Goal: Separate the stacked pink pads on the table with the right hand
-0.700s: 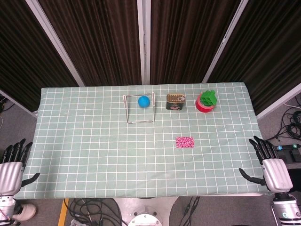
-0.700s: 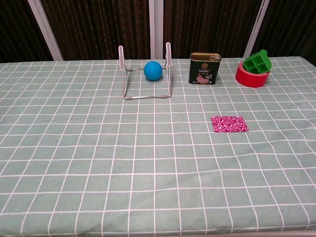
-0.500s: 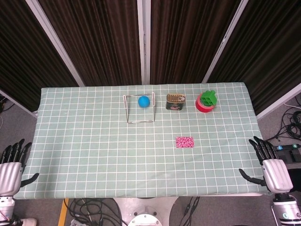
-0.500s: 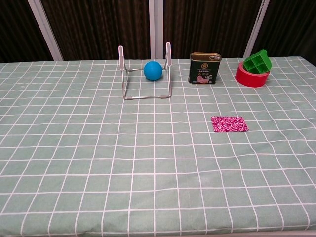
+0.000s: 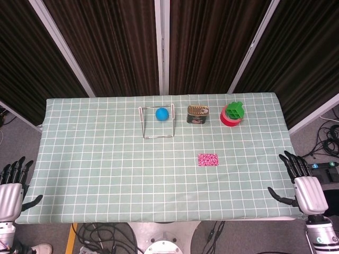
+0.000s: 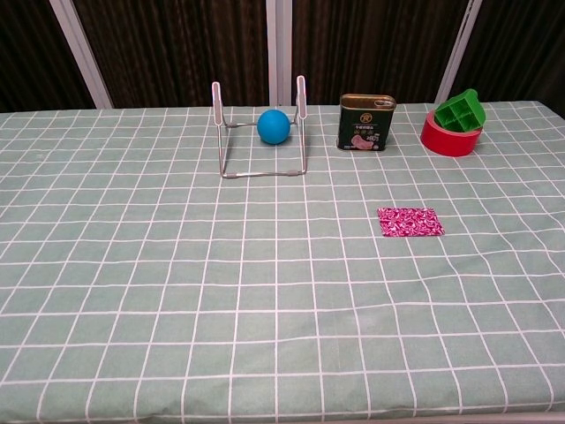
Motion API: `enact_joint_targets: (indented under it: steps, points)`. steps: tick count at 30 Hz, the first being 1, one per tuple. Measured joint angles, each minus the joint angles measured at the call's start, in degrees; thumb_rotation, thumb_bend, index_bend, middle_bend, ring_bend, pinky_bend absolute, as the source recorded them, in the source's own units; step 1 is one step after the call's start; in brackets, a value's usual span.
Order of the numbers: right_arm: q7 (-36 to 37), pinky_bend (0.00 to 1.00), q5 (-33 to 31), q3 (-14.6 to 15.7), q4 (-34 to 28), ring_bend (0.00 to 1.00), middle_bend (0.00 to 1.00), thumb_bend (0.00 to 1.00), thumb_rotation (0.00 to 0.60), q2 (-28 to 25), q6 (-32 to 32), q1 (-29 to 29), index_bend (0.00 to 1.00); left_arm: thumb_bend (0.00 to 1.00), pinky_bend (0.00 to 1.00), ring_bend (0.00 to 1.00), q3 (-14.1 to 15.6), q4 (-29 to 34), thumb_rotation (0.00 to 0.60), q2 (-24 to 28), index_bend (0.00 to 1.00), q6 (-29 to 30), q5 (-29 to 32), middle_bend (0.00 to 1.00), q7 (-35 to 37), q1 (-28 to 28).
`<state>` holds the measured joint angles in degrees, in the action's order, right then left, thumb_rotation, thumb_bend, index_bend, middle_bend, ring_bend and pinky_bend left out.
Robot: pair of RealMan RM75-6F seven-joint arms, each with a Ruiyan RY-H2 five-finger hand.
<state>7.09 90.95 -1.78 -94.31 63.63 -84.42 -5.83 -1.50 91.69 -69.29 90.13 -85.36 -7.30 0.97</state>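
The flat stack of pink patterned pads (image 5: 208, 159) lay untouched on the desk's green checked cloth (image 5: 95, 169), at about four o'clock from centre. The right hand (image 5: 304, 189), released and holding nothing, hung off the edge; it should approach low and slide only the top pad. The left hand (image 5: 10, 191) idled, fingers spread. Dark curtains (image 5: 116, 42) stood behind.

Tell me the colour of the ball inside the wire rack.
Blue ball, clearest in the chest view.

The head view is looking steeply down over the whole table (image 5: 95, 159); the chest view is facing low across that same table.
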Motion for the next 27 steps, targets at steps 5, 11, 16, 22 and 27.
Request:
enact_joint_targets:
  steps: [5,11,16,22,27]
  points:
    - [-1.77,0.00,-1.81,-1.48,-1.24,0.00,0.00,0.31,0.288,1.84,5.45,-3.48,0.15,0.07,0.08,0.06,0.00,-0.05,0.600,-0.02,0.14,-0.15,0.35,0.05,-0.10,0.08]
    - [-5.19,0.00,-6.99,-3.78,-1.60,0.00,0.00,0.49,0.226,5.45,16.50,-10.03,0.19,0.07,0.08,0.06,-0.15,0.22,0.600,-0.01,0.14,-0.40,0.85,0.05,-0.43,0.08]
    - [-9.57,0.00,-14.31,-5.59,1.07,0.00,0.00,0.56,0.151,10.65,25.79,-15.93,0.21,0.07,0.08,0.06,-0.42,1.19,0.600,0.27,0.14,-0.47,1.42,0.05,-1.70,0.03]
    - [-18.33,0.00,-23.79,-6.62,7.15,0.00,0.00,0.56,0.125,17.88,33.27,-21.86,0.21,0.07,0.08,0.06,-0.43,1.65,0.600,0.39,0.14,-0.64,1.99,0.05,-2.07,0.17]
    - [-24.82,0.00,-27.25,-6.41,12.35,0.00,0.00,0.56,0.116,22.50,34.78,-24.77,0.22,0.07,0.08,0.06,-0.39,1.27,0.600,0.19,0.14,-0.78,2.15,0.05,-1.99,0.22]
